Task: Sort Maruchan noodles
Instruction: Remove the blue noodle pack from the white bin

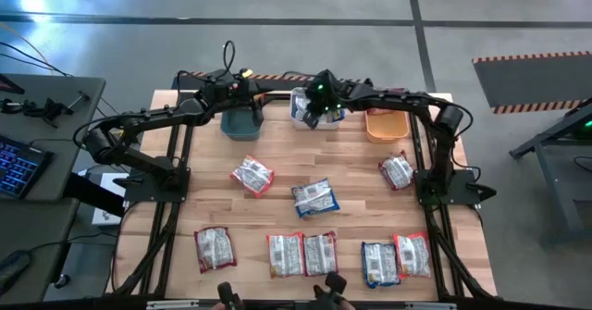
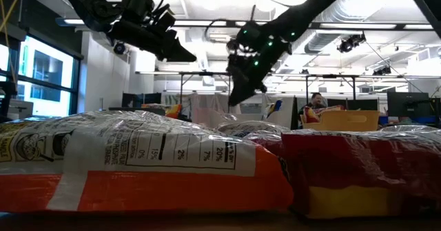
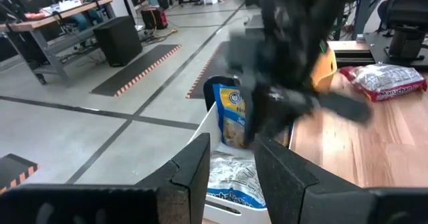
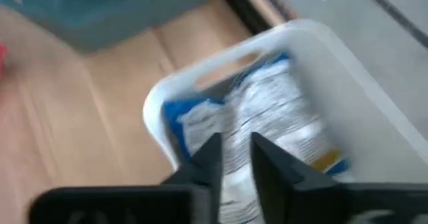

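right fingers (image 4: 231, 158) hover slightly parted and empty over the white bin (image 1: 301, 106), where blue maruchan noodles (image 4: 267, 127) lie, apparently just dropped. left fingers (image 3: 227, 174) wait parted, empty, above the teal bin (image 1: 240, 122). other packets (image 1: 314, 197) dot the desk (image 1: 347, 162).

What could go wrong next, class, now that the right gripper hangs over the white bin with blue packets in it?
1. The right gripper sits low over the white bin; pulling away carelessly might catch its wall and shift it.
2. The left gripper, above the teal bin, is close by, so the arms could bump.
3. A blue packet stands on edge and might tip out.
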Available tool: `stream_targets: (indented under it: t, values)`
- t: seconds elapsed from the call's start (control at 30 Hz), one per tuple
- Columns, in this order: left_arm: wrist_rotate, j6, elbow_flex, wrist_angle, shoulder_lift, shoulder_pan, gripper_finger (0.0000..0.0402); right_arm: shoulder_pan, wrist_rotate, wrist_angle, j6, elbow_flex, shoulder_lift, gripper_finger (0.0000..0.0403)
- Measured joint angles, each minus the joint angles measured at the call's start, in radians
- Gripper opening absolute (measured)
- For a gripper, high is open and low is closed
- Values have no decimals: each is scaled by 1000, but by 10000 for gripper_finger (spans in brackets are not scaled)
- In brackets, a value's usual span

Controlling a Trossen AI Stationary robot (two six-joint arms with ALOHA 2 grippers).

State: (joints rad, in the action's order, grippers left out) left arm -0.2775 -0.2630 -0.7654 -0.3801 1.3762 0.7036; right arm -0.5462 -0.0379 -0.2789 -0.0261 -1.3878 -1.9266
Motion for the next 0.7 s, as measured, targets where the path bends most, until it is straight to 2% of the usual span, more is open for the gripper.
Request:
stream_targets:
  t: [0.2, 0.27, 0.33, 0.5, 0.7]
  values:
    - [0, 16, 0, -25, 0, 0, 106, 7, 37, -47, -60, -101, -86, 193]
    - [0, 16, 0, -25, 0, 0, 106, 3, 66, -80, -79, -121, -114, 213]
    - [0, 15, 0, -20, 0, 0, 106, -3, 58, -87, -85, -140, -132, 216]
    - [0, -1, 0, -8, 0, 0, 106, -18, 1, -100, -79, -175, -168, 172]
    - [0, -2, 0, -7, 0, 0, 106, -22, -10, -94, -85, -177, -171, 50]
